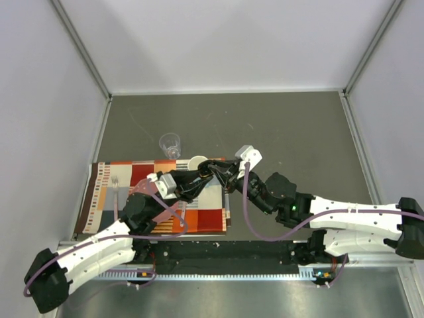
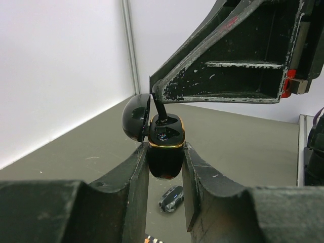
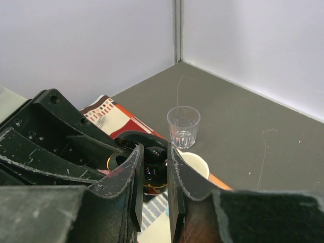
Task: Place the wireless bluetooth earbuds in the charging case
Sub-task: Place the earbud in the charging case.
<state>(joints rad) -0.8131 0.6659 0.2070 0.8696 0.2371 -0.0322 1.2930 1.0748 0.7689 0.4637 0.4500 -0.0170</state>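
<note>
My left gripper (image 2: 166, 169) is shut on a black charging case with a gold rim (image 2: 165, 152), held upright above the table, its lid (image 2: 135, 117) swung open to the left. My right gripper (image 3: 154, 169) is right above the open case, its jaws nearly closed on a small black earbud (image 2: 161, 115) whose lower end reaches into the case. In the top view both grippers meet over the placemat, left (image 1: 199, 179) and right (image 1: 222, 173). In the right wrist view the case (image 3: 152, 188) shows between my fingers. No other earbuds show.
A second black oval case (image 2: 171, 198) lies on the table below the held one. A clear glass (image 1: 170, 144) and a white mug (image 1: 197, 162) stand just behind the grippers. A striped orange placemat (image 1: 112, 199) carries a fork (image 1: 115, 189). White walls enclose the table.
</note>
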